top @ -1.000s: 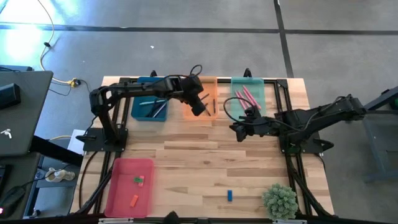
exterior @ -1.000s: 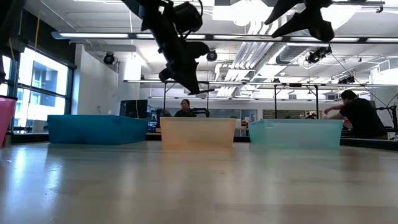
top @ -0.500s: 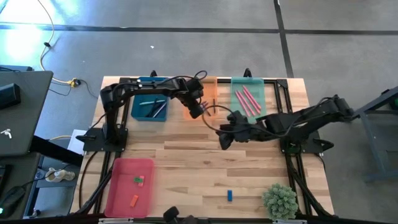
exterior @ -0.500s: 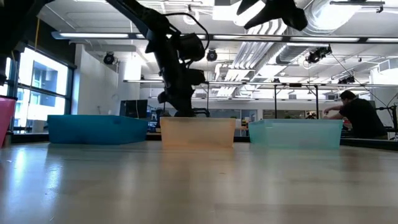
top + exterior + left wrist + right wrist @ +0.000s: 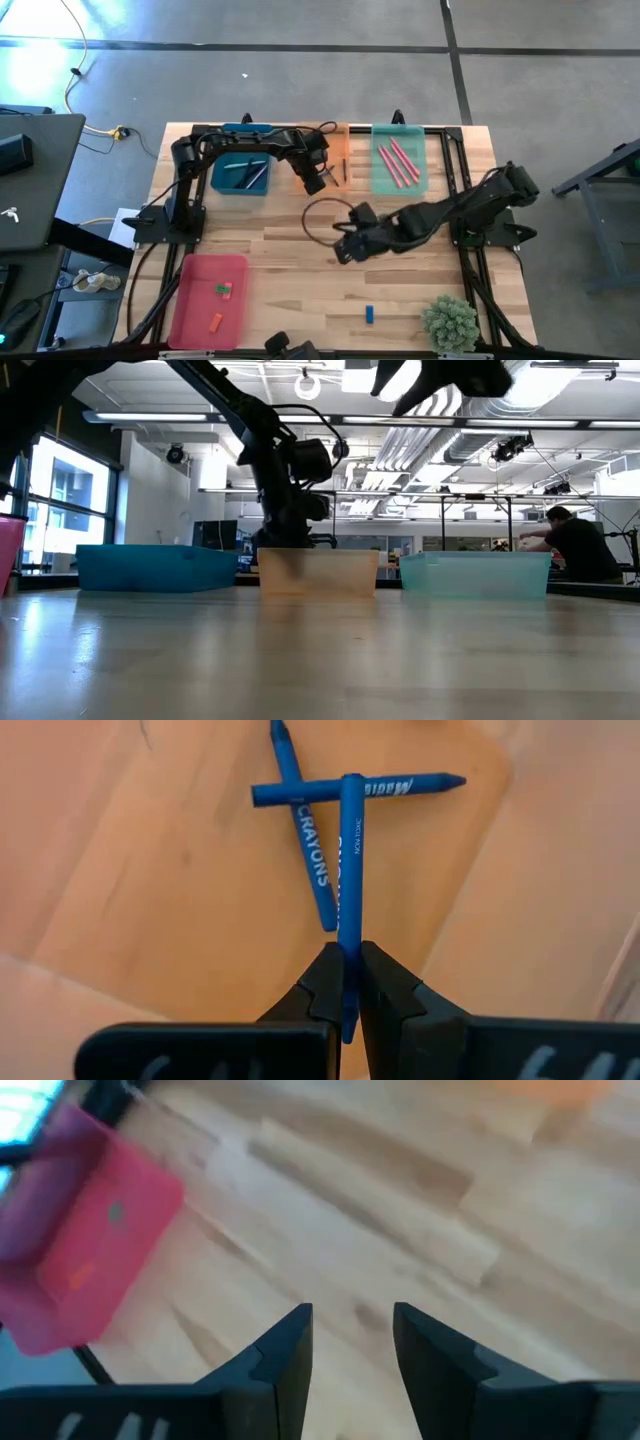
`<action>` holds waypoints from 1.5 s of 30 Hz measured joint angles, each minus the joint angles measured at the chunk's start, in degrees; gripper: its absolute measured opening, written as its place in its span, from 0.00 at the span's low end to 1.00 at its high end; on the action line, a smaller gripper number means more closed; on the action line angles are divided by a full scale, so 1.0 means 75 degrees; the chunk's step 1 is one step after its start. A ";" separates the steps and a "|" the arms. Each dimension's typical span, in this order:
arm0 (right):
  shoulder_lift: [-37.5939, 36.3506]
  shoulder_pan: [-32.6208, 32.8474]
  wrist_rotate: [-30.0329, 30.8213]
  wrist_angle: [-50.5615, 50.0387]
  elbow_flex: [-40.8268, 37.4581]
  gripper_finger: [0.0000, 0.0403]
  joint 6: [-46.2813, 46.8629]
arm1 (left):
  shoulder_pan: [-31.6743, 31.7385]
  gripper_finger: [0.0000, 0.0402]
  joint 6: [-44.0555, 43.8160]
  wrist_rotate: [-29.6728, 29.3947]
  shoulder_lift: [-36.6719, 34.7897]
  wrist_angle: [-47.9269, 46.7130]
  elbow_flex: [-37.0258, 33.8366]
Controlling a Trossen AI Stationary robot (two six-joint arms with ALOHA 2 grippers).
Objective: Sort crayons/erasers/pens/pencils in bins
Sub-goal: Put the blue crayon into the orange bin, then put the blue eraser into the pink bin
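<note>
Left claw [image 5: 345, 982] clamps a blue crayon [image 5: 349, 870] inside the orange bin's [image 5: 340, 135] walls; right claw [image 5: 350, 1342] open, empty, bare desk [image 5: 400, 1210] beneath.

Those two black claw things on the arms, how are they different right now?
The left tool is shut on a blue crayon, while the right tool is open and empty. The left tool hangs over the orange bin, where two more blue crayons lie; the right tool is out over bare table, toward the pink-red bin. Both are dark, two-fingered tools.
</note>
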 joint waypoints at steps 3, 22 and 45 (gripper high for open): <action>0.0287 0.0253 -0.0185 -0.0095 0.0082 0.33 0.0779 | 0.0000 0.00 0.0061 0.0017 -0.0002 -0.0013 0.0000; 0.1072 0.1416 -0.1118 -0.0688 0.0108 0.33 0.4532 | 0.0058 0.35 0.0352 0.0093 -0.0258 -0.0278 0.0028; 0.2076 0.2056 -0.3065 -0.0470 0.0108 0.33 0.6519 | -0.0022 0.35 0.1401 0.1489 -0.2469 -0.3200 0.1483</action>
